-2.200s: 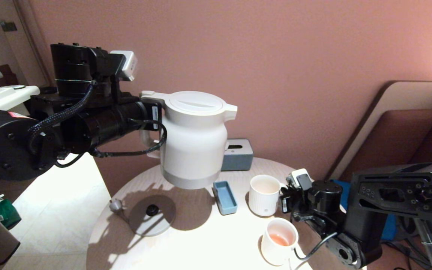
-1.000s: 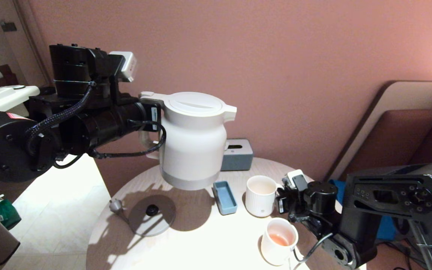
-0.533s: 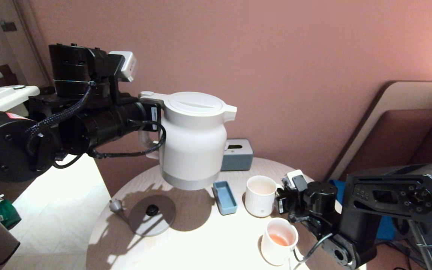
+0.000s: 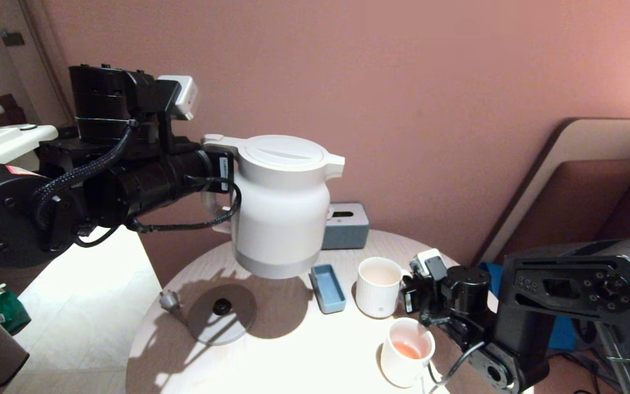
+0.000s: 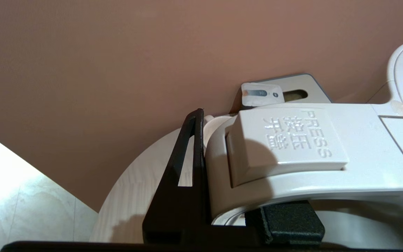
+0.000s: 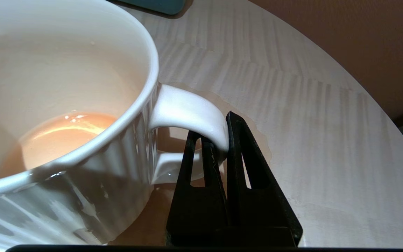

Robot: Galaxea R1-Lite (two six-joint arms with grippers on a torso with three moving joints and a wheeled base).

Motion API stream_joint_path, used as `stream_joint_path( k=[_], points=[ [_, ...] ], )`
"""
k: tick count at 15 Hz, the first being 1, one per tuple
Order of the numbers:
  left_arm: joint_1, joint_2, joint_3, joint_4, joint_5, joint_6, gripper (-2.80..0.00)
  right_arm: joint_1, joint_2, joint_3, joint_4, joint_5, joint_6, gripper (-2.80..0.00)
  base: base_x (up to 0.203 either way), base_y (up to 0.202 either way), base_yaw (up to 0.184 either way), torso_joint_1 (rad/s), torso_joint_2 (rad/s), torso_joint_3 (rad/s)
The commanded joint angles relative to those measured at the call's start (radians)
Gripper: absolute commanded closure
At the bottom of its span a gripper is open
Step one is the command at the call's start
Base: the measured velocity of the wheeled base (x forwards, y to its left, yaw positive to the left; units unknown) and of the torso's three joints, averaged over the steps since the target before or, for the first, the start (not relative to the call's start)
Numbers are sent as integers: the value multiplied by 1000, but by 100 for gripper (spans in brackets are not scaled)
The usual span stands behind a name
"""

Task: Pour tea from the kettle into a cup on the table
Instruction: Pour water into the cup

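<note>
Kettle (image 4: 282,205), cream-white, hung upright above the table (image 4: 293,339), its handle clamped in the left gripper (image 5: 222,210); its lid button read "PRESS" beside Chinese characters. Right gripper (image 6: 220,147) pinched the ribbed cup's (image 6: 65,105) handle; pale orange tea (image 6: 65,136) lay inside it.

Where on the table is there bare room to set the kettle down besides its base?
Bare table lies in front, between the grey base disc and the smooth cup near the front edge. The right side is crowded: blue tray, ribbed mug pinched by the right hand, then that arm. The back holds a grey box. The left hand holds the kettle aloft.
</note>
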Motion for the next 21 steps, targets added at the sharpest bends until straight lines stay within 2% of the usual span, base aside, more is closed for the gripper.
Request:
stream_joint_path(
  k=[1,5,6,14,18,21],
  points=[
    [0,1,-2,-2,1,-1,0,0,0,1,-15,-1,1,0,0,0,0,0,0,0],
    [0,0,-2,-2,1,-1,0,0,0,1,-15,-1,1,0,0,0,0,0,0,0],
    [0,0,-2,-2,1,-1,0,0,1,1,-15,-2,1,-280,0,0,0,0,0,0],
    [0,-2,-3,-2,3,-1,0,0,-9,9,-20,-5,-1,-280,0,0,0,0,0,0],
    [-2,-10,-3,1,1,-1,0,-12,-68,98,-19,9,13,-280,0,0,0,0,0,0],
    [-3,-14,-3,3,2,-3,0,-66,-118,175,-20,34,20,-280,0,0,0,0,0,0]
  ],
)
